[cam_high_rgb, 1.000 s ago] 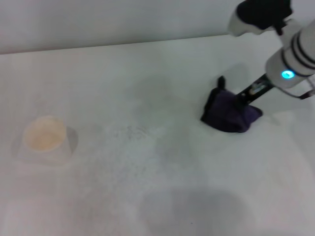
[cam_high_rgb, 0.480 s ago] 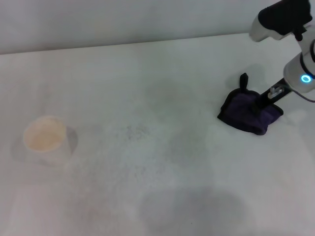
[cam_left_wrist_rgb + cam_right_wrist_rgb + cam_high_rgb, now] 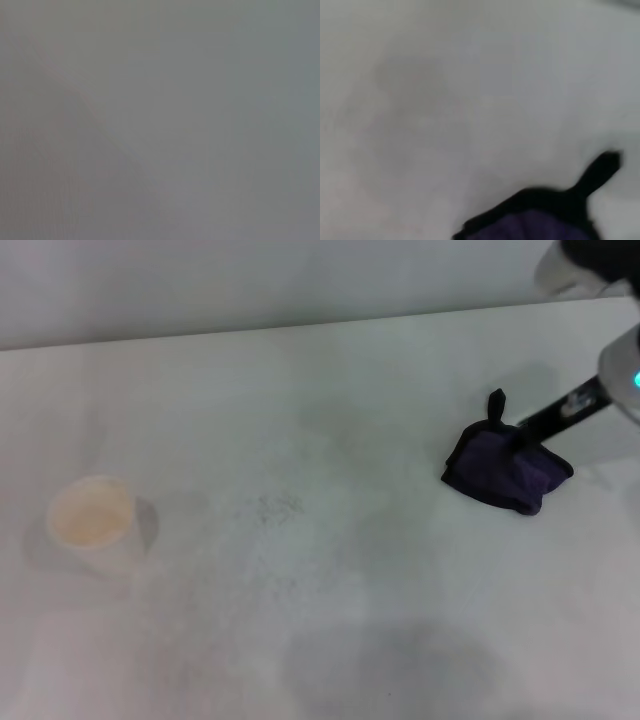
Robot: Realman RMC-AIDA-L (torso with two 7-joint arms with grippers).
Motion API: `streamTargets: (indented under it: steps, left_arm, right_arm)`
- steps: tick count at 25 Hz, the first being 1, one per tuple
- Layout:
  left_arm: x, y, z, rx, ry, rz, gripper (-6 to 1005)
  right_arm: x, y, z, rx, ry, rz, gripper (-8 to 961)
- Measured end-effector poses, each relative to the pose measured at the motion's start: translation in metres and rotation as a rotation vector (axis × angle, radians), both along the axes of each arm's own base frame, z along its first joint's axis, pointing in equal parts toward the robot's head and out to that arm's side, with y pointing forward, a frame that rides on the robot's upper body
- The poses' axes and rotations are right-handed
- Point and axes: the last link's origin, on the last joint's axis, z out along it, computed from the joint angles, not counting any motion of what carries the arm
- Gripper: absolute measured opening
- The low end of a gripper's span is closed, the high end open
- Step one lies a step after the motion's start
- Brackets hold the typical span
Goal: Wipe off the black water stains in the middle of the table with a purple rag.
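The purple rag point(image 3: 503, 473) lies bunched on the white table point(image 3: 330, 390) at the right, its black loop point(image 3: 495, 401) pointing away from me. My right gripper point(image 3: 528, 432) reaches down from the upper right and meets the rag's top edge. In the right wrist view the rag point(image 3: 540, 222) and its loop point(image 3: 601, 169) show over bare table. No glossy black stain shows anywhere; only faint grey speckles point(image 3: 275, 508) mark the table's middle. My left gripper is out of view, and the left wrist view shows only plain grey.
A white paper cup point(image 3: 92, 520) stands at the left of the table. The table's far edge point(image 3: 300, 328) runs along a pale wall. A soft shadow point(image 3: 390, 665) lies on the near middle.
My right arm dragged the rag to the right, away from the table's middle, then began to open its gripper at the rag's top edge while the rag stayed in place.
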Motion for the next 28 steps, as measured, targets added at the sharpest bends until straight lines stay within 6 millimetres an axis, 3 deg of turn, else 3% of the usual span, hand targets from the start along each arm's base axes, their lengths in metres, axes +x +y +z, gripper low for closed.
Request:
streamTargets:
  steps: [2,3,5,10,12,20,25,28]
  left_arm:
    - [-0.001,-0.001,-0.002,-0.007,0.000,0.008,893]
    - [-0.002,-0.001,-0.003,-0.014,-0.002,0.013,893]
    - [-0.004,-0.002,-0.007,-0.025,-0.009,0.026,893]
    - [-0.006,-0.003,-0.016,-0.043,-0.027,0.042,892]
    - [-0.006,-0.004,-0.018,-0.046,-0.029,0.046,892]
    - [-0.009,-0.008,-0.025,-0.069,-0.038,0.058,893]
    - [-0.010,-0.010,-0.034,-0.101,-0.046,0.070,892]
    - [-0.012,-0.011,-0.041,-0.125,-0.056,0.086,892]
  right_arm:
    - [0.000,0.003,0.014,0.050,0.023,0.022,156]
    - [0.000,0.009,0.033,0.125,0.075,0.051,199]
    - [0.002,0.012,0.042,0.167,0.111,0.068,286]
    - [0.021,0.021,0.080,0.369,0.262,0.149,456]
    - [0.031,0.025,0.091,0.451,0.303,0.198,455]
    - [0.089,0.019,0.114,0.785,0.429,0.243,453]
    - [0.121,-0.003,0.119,0.968,0.428,0.313,459]
    - [0.130,-0.023,0.111,1.062,0.381,0.377,463]
